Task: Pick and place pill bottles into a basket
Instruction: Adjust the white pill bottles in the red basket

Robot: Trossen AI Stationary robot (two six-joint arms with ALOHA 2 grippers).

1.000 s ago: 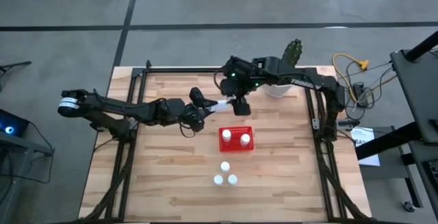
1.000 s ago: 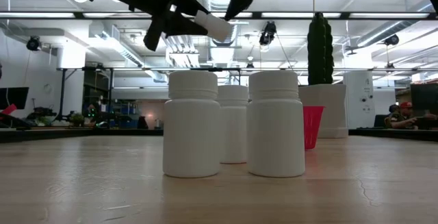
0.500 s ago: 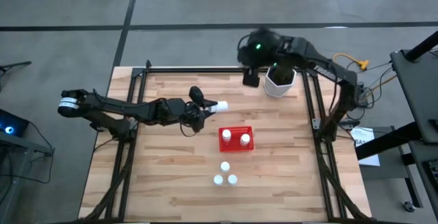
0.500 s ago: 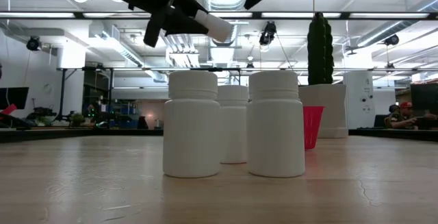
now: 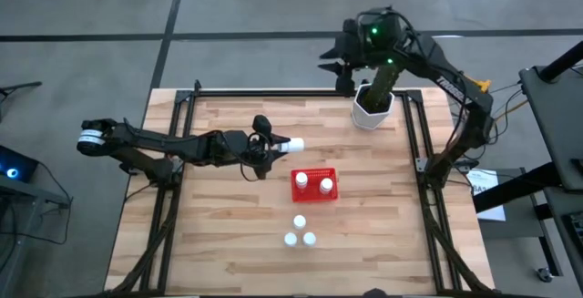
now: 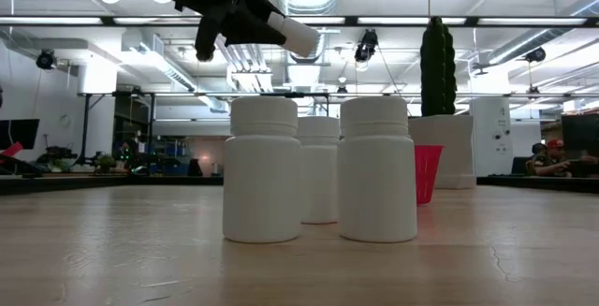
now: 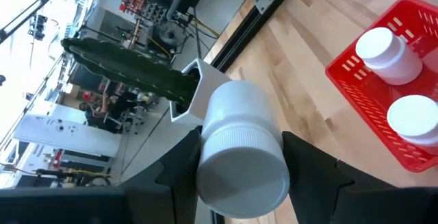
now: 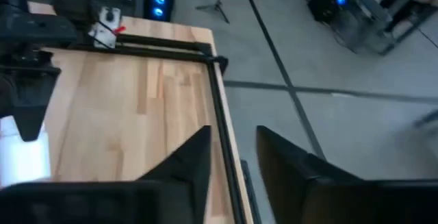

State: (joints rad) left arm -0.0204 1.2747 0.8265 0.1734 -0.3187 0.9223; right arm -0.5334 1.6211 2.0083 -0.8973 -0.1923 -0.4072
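Wooden slat bench [image 5: 228, 234] in a big workshop with a concrete floor, both arms up off the surface.

Left gripper [image 5: 273, 145] has its fingers [image 7: 311, 166] pinched on a pill bottle [image 7: 239, 148], held sideways in the air with the cap pointing back toward the palm; the red basket [image 5: 314, 195] sits just beside it. Two bottles [image 5: 313, 185] are already in the basket, standing cap-up. Three more [image 5: 300, 232] stand in a tight cluster on the bench nearer the front edge.

My take on the step: the held bottle needs carrying over the free part of the basket, ideally tipped upright first, then lowered inside the walls before letting go. Dropping it sideways from up there could bounce it off the rim or knock the two already standing.

Left arm is stretched long and low across the bench from its base, wrist rolled so the bottle lies about level. Right arm is folded back high over the far edge by the white cactus pot [image 5: 372, 111], and the right gripper [image 8: 233, 162] looks empty, fingers a little apart, pointing past the bench corner at the floor.
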